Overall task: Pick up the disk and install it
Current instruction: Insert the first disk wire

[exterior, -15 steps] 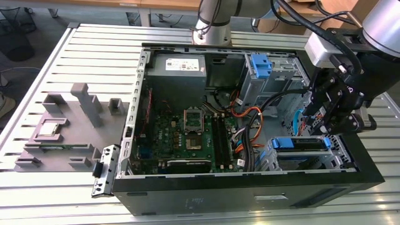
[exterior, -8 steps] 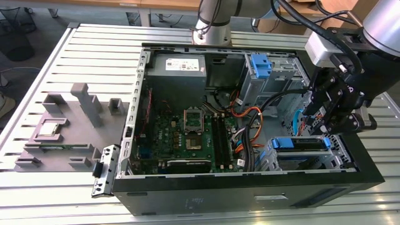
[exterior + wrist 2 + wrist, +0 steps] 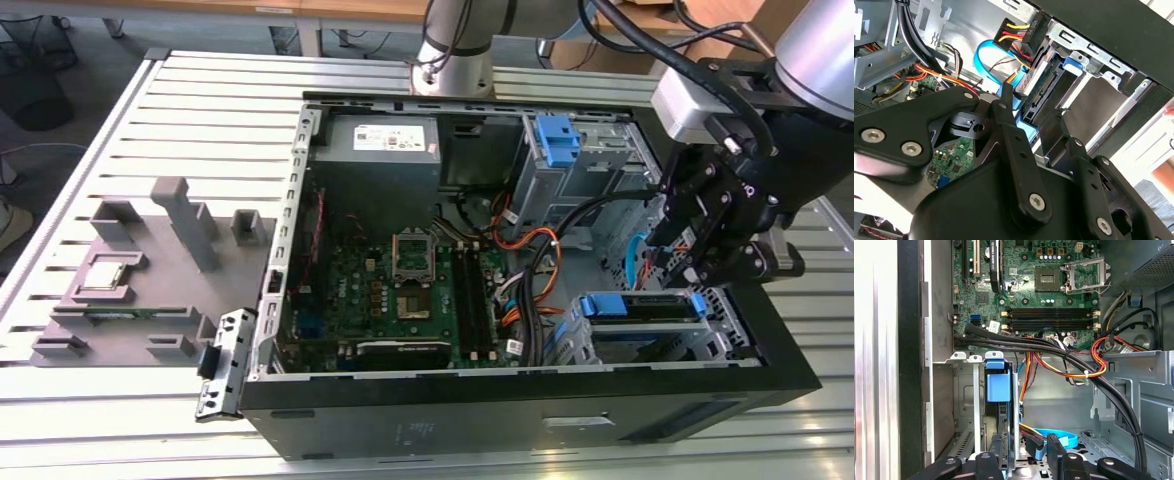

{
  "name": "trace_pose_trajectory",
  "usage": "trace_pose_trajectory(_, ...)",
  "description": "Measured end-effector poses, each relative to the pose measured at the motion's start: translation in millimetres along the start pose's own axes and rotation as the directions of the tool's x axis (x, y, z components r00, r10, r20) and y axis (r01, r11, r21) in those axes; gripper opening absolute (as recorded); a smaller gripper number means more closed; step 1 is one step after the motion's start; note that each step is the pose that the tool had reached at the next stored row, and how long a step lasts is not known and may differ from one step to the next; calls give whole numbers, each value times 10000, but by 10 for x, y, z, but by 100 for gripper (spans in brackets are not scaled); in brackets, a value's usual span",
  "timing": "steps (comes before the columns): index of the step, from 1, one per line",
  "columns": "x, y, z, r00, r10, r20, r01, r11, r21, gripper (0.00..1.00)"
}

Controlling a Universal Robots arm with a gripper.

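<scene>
The open case (image 3: pixel 534 400) leaves a broad clear well above the motherboard (image 3: pixel 400 290), toward the exterior view's left. Toward that view's right, room is tight. The gripper (image 3: pixel 705 278), fingers apart, hangs over the near drive cage (image 3: pixel 731 330), whose slot the disk (image 3: pixel 643 306) fills. A black cable bundle (image 3: pixel 567 225), orange wires (image 3: pixel 527 245) and a blue cable (image 3: pixel 629 262) crowd the gap beside it. The desk (image 3: pixel 200 100) holds a grey tray at far left.

The slatted desk (image 3: pixel 200 90) carries an open computer case (image 3: pixel 534 415); a grey tray (image 3: pixel 134 300) lies beside. A silver bracket (image 3: pixel 224 365) touches the case.
</scene>
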State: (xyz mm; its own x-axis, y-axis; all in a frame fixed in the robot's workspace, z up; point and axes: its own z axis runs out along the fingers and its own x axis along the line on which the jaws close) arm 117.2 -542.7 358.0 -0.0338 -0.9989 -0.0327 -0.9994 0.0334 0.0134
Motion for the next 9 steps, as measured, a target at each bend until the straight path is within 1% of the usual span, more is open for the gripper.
trace_pose_trajectory(1, 0, 0, 0, 10000, 0, 0, 0, 10000, 0, 47)
trace_pose_trajectory(2, 0, 0, 0, 10000, 0, 0, 0, 10000, 0, 41)
trace_pose_trajectory(3, 0, 0, -1, 10000, 0, 0, 0, 10000, 0, 41)
trace_pose_trajectory(5, 0, 0, -1, 10000, 0, 0, 0, 10000, 0, 29)
trace_pose_trajectory(6, 0, 0, -1, 10000, 0, 0, 0, 10000, 0, 29)
trace_pose_trajectory(7, 0, 0, -1, 10000, 0, 1, 0, 10000, 0, 23)
trace_pose_trajectory(8, 0, 0, -1, 10000, 0, 0, 0, 10000, 0, 23)
trace_pose_trajectory(9, 0, 0, -2, 10000, 0, 0, 0, 10000, 0, 17)
